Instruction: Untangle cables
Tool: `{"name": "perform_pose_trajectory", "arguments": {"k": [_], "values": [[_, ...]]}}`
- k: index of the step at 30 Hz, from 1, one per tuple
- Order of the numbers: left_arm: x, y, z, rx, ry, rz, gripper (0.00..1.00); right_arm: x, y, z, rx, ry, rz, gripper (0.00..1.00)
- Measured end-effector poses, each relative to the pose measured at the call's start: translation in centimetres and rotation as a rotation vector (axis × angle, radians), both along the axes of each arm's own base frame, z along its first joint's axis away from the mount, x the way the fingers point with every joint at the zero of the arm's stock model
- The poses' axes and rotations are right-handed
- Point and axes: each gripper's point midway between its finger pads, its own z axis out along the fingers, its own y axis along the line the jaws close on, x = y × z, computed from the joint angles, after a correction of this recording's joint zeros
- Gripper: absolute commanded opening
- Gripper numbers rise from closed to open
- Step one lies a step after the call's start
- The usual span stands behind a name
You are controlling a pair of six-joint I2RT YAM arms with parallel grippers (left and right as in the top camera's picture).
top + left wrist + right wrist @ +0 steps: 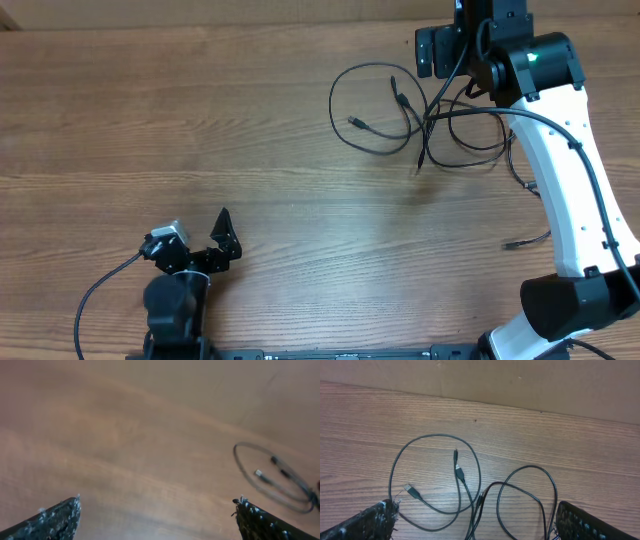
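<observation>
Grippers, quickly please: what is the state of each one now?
Left gripper: open, holding nothing.
Right gripper: open, holding nothing.

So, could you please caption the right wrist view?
Open right end effector facing tangled black cables on the wooden table.

You are looking at a wood-grain table [200, 120]. On its far side, right of centre, the cables [426, 118] lie flat on it in overlapping loops that cross at one knot, and one loose end [512, 244] rests nearer, also on the right.
</observation>
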Motion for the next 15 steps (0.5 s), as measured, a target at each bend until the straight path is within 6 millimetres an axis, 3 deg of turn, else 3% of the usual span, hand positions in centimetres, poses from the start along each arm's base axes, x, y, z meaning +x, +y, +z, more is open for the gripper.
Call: {"name": "perform_pose_trajectory", "arguments": {"k": [5,15], "values": [[-0.3,0.0,3.0,0.097,-0.132,-0.015,1.00,0.0,0.0,0.0,0.000,0.001,0.000,1.00],[-0.4,0.0,3.2,0.157,-0.139,-0.024,0.99,0.0,0.0,0.0,0.000,0.001,0.001,1.00]]}}
